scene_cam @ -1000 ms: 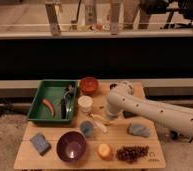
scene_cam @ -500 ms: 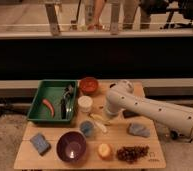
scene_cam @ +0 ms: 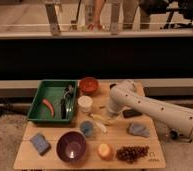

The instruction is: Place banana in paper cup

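The table (scene_cam: 119, 138) carries all items. The arm (scene_cam: 160, 112) reaches in from the right and bends down over the table centre. The green tray (scene_cam: 52, 83) sits at rear left. The cup (scene_cam: 85, 103) stands upright just right of the tray. The gripper (scene_cam: 110, 118) points down, just right of the banana (scene_cam: 99, 122); contact and gripper opening cannot be determined. The banana lies flat, in front of the cup and to its right.

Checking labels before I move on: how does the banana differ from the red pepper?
The banana is pale yellow, the red pepper red-orange. The banana lies on the table, the red pepper inside the green tray. Both are slim and curved. The gripper is close beside the banana.
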{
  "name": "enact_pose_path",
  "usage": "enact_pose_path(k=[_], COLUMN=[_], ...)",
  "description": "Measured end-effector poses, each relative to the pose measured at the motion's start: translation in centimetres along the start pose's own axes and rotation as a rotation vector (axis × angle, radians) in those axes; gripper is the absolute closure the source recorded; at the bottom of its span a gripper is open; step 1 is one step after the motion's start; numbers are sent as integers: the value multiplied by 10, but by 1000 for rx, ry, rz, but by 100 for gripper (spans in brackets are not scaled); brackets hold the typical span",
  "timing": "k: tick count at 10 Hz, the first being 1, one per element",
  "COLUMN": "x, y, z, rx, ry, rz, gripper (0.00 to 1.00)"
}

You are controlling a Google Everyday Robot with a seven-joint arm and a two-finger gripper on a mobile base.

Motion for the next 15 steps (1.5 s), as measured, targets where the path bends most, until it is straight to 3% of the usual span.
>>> enact_pose_path(k=[3, 6, 10, 11, 13, 15], x=[-1, -4, -4, -4, -4, -1], y=[-1, 1, -1, -1, -2, -2], z=[17, 37, 42, 42, 42, 41], rx=[-62, -106, -113, -115, -129, -151], ry=[-56, -72, -82, -84, -113, -222], rz=[30, 27, 69, 75, 102, 142], gripper=[20, 20, 21, 24, 46, 67])
